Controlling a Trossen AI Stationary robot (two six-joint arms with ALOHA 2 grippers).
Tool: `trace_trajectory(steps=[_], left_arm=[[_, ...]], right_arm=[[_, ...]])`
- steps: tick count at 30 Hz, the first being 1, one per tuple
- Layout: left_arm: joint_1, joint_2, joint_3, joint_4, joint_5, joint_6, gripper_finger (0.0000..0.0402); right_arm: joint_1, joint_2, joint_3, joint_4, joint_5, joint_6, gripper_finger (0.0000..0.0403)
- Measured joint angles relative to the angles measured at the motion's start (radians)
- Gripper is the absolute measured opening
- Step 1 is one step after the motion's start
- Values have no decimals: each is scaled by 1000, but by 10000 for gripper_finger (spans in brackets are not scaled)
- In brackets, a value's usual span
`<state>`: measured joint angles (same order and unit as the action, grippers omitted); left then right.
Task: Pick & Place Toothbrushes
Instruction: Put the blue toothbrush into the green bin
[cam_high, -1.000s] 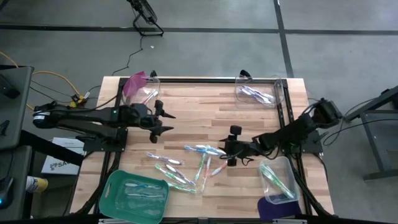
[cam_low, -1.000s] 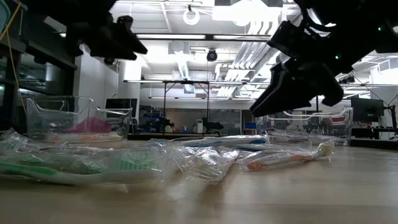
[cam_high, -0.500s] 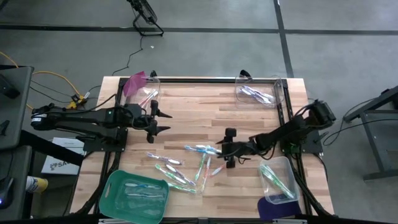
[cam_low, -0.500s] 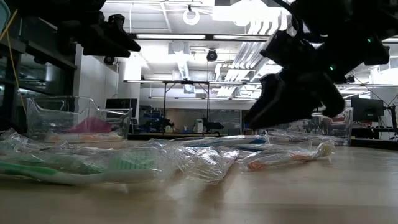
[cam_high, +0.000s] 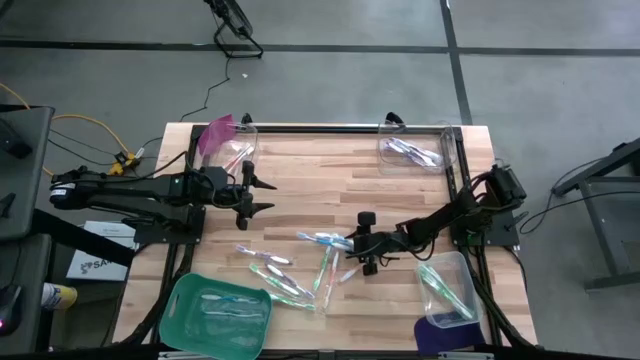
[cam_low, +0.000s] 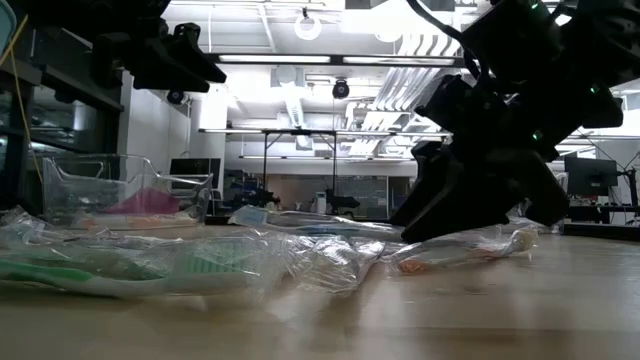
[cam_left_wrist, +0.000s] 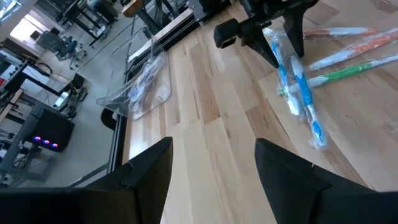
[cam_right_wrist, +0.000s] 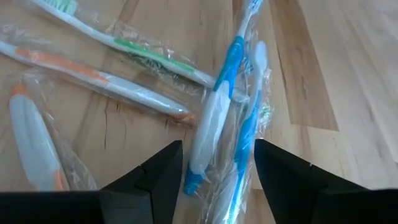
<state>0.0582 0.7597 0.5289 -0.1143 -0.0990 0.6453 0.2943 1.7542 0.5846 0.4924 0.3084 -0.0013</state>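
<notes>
Several wrapped toothbrushes (cam_high: 290, 275) lie loose on the wooden table's middle. Two blue toothbrushes (cam_high: 322, 240) lie side by side in clear wrappers at the pile's far right. My right gripper (cam_high: 352, 243) is down at table height, open. Its fingers stand either side of the blue toothbrushes' (cam_right_wrist: 214, 118) handle ends. A green toothbrush (cam_right_wrist: 146, 57) and an orange toothbrush (cam_right_wrist: 93, 79) lie just beyond. My left gripper (cam_high: 268, 192) hovers open above bare wood at the left, nothing between its fingers (cam_left_wrist: 212, 149). My right gripper comes slanting down from the table's right, its fingers along the two blue toothbrushes. The handle ends (cam_right_wrist: 208, 168) lie in the gap between the open fingers, flat on the wood. Whether a finger touches the wrappers I cannot tell.
A clear bin with a pink lid (cam_high: 228, 145) stands far left and a clear bin (cam_high: 410, 152) far right. Another clear bin (cam_high: 447, 288) holding green toothbrushes stands near right beside a purple lid (cam_high: 432, 335). A teal tray (cam_high: 180, 300) sits near left.
My right gripper has sunk toward the table and gone a little toward its left edge, tipping further nose-down, until its fingers stand at the blue toothbrushes. In the low view the end of a blue toothbrush's wrapper away from the gripper now stands slightly higher.
</notes>
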Motion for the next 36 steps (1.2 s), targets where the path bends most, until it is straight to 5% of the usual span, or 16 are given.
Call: trace_trajectory(steps=[15,21,36], left_arm=[[0,2,0,-1,3,0,221],[0,2,0,0,3,0,221],[0,2,0,0,3,0,221]], right_arm=[[1,0,0,12,-79,4,170],[0,0,0,11,-32,4,147],[0,-5,0,91,-24,4,19]])
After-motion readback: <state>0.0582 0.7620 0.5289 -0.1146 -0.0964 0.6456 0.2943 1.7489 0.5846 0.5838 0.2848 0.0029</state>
